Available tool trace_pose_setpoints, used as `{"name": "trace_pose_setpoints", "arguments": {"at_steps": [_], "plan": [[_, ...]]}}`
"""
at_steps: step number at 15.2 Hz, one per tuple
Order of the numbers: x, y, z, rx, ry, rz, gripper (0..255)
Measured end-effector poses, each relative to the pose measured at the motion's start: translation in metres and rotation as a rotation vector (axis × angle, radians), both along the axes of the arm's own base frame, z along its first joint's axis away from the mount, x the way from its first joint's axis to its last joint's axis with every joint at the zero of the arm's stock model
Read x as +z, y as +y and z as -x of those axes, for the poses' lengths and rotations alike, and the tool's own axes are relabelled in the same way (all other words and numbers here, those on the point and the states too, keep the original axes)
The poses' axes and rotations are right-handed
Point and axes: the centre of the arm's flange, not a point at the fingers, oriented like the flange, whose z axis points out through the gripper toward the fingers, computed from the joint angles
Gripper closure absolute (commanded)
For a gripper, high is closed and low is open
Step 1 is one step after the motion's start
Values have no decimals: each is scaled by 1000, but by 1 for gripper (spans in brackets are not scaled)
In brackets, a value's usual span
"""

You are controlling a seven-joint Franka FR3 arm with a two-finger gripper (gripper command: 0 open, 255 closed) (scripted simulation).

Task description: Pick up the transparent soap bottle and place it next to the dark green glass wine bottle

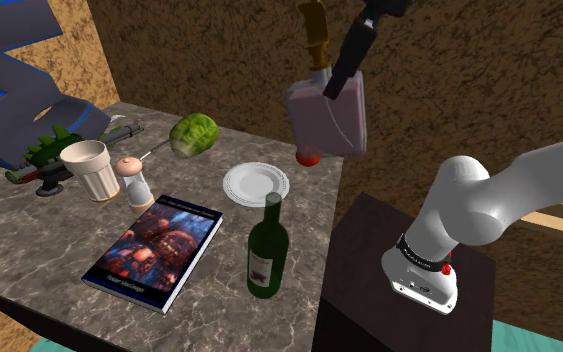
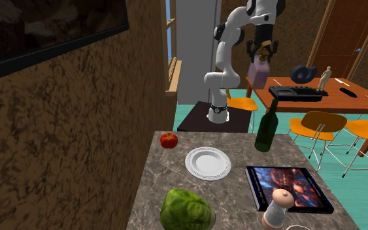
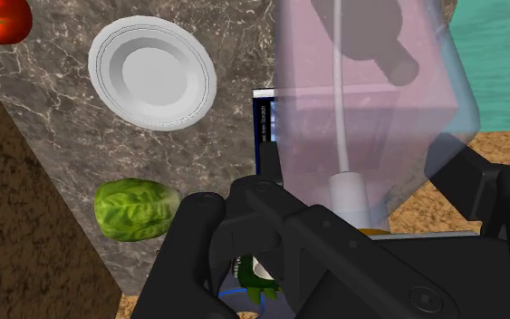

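Clenched near its top in the gripper (image 1: pixel 339 85) — soap bottle (image 1: pixel 324 125), likely light, rigid, slippery — well apart from wine bottle (image 1: pixel 266 248).

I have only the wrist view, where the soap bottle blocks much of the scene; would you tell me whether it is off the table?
Observer: Yes. In the shoulder view the soap bottle hangs in the gripper, well above the table.
Operator: Thank you. How does the wine bottle stand?
Observer: The wine bottle stands upright near the table edge that faces the stand.
Operator: What lies next to it?
Observer: A book lies flat on the shoulder view's left of it, with a strip of bare table between them.
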Motion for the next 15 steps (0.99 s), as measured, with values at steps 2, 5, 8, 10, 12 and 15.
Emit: {"name": "trace_pose_setpoints", "arguments": {"at_steps": [2, 5, 8, 10, 12, 15], "plan": [[-4, 17, 18, 0, 0, 0, 255], [-18, 21, 24, -1, 0, 1, 255], [-34, 23, 24, -2, 1, 1, 255], [-45, 23, 24, -2, 1, 1, 255], [-56, 24, 24, -2, 1, 1, 255], [-71, 22, 24, -2, 1, 1, 255]]}}
